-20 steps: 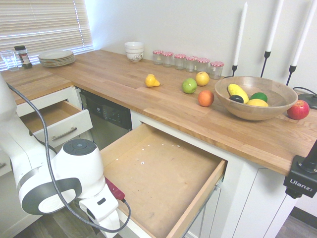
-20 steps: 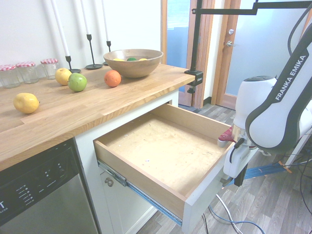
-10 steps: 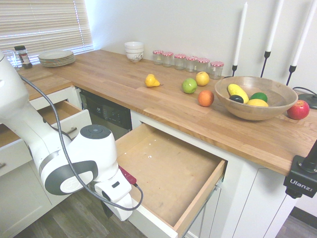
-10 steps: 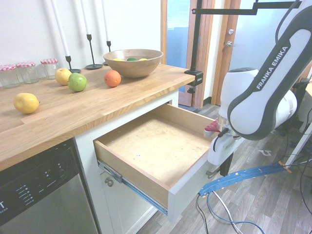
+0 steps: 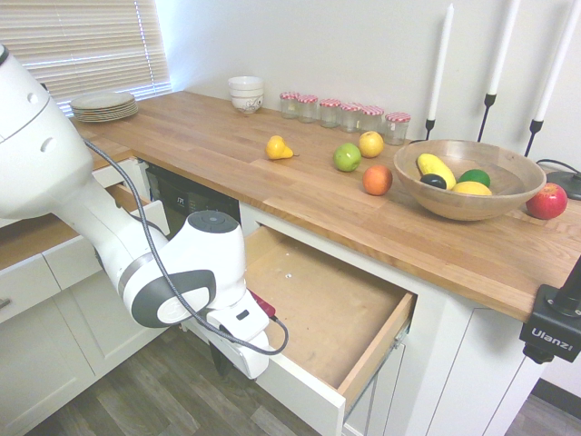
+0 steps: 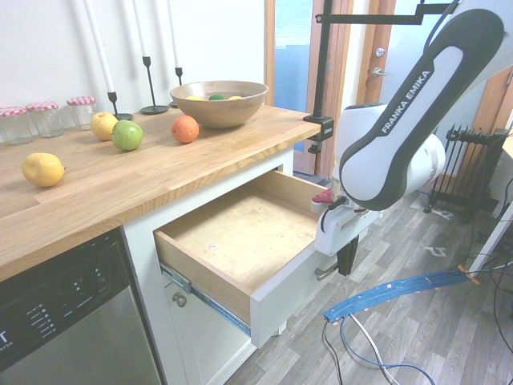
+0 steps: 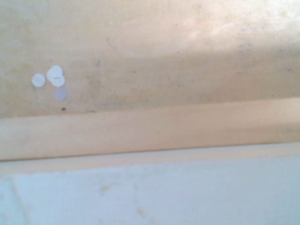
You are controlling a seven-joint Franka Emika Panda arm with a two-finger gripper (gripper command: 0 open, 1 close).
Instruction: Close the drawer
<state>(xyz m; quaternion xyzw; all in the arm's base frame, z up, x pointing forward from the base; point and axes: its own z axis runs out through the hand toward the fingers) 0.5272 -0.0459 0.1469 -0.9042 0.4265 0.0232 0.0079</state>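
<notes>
The drawer (image 5: 331, 313) stands partly open under the wooden counter, its light wooden floor (image 6: 240, 233) bare. The white front panel (image 6: 280, 301) faces the room, and a bit of the silver handle (image 6: 324, 273) shows below the hand. My gripper (image 6: 347, 261) hangs just outside that panel, fingers pointing down and shut with nothing in them. The white hand sits against the panel's top edge (image 5: 300, 386). The wrist view looks down on the drawer floor (image 7: 164, 47) and the white front edge (image 7: 164, 192).
A smaller drawer (image 5: 141, 216) stands open to the left, mostly behind my arm. A dishwasher (image 5: 195, 204) sits between the two drawers. The counter (image 5: 272, 182) holds loose fruit, a fruit bowl (image 5: 467, 177), jars and plates. A dark radiator (image 6: 461, 156) stands across the floor.
My arm has pushed against the front panel and the drawer has slid steadily inward. It now sticks out much less than a second ago.
</notes>
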